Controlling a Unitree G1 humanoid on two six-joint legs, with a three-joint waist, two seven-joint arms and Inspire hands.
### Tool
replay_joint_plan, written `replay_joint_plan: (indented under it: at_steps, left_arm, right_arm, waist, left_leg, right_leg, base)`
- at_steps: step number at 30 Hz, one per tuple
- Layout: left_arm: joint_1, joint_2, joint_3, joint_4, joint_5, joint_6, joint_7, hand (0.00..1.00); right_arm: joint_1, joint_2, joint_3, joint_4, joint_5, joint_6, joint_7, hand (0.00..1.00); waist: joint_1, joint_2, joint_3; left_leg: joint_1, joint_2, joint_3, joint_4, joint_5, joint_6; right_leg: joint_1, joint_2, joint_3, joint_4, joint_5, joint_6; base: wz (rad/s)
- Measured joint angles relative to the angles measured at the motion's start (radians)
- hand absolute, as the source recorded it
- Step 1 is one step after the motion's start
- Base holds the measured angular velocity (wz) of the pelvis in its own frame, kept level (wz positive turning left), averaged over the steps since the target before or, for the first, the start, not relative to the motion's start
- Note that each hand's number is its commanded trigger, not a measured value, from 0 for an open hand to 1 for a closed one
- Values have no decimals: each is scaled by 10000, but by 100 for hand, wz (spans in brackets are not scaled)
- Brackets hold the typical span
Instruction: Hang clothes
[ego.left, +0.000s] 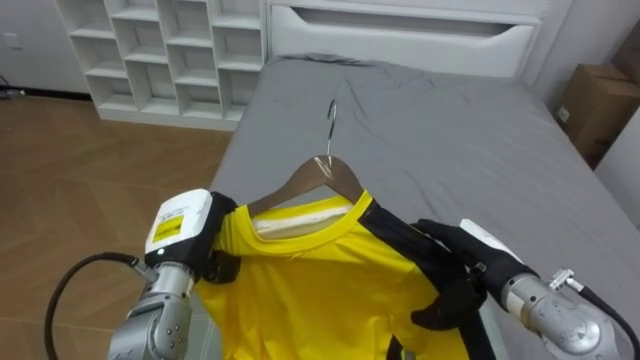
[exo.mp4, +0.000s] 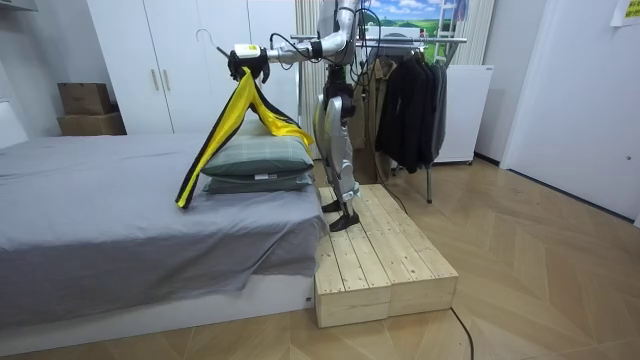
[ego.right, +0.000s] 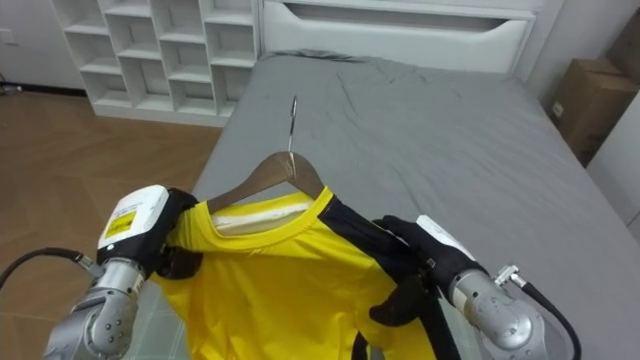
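Shirt (ego.left: 300, 290) w/ hanger (ego.left: 322, 178) over bed (ego.left: 460, 130) edge

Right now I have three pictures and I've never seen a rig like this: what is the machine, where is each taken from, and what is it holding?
It is a humanoid robot with two arms and hands. Two pictures come from its head camera, looking down; the third from a camera standing in the room. The robot stands on a wooden platform beside a grey bed with stacked pillows. Its left hand and right hand each grip a shoulder of a yellow shirt on a wooden hanger, above the bed.
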Motion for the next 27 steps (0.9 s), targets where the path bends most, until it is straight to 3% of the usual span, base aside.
replay_joint_plan:
  at_steps: [7, 12, 21, 27]
  left_arm:
    - [1, -271, -44, -1, 3, 6, -3, 100]
    - [12, -552, -295, -21, 5, 13, -2, 100]
    - [225, -790, -895, -21, 14, 91, 17, 100]
    - [386, -840, -961, -293, 10, 209, 9, 100]
  right_arm:
    - [0, 43, 7, -3, -78, 2, -449, 0]
    - [-1, 356, 10, -3, -312, 5, -1128, 0]
    - [0, 1125, 96, -1, -337, -52, -2310, 0]
    - [-1, 1216, 397, 312, -350, -77, -3294, 0]
  waist:
    - [82, 106, 47]
    - [102, 136, 36]
    - [21, 296, 41]
    - [6, 373, 35]
  left_leg:
    - [-246, 8, -40, 75, -1, 2]
    - [-246, -4, -54, 39, 0, 1]
    - [-222, -35, -91, -17, 2, 1]
    - [-100, -27, -93, -37, 2, 0]
  right_leg:
    - [-233, -4, 22, 48, 0, 0]
    - [-206, -1, 28, 4, 0, 0]
    - [-135, -23, -97, -130, 1, 2]
    - [-23, -8, -57, -160, 1, 2]
  base:
    - [1]
    - [0]
    - [1]
    - [0]
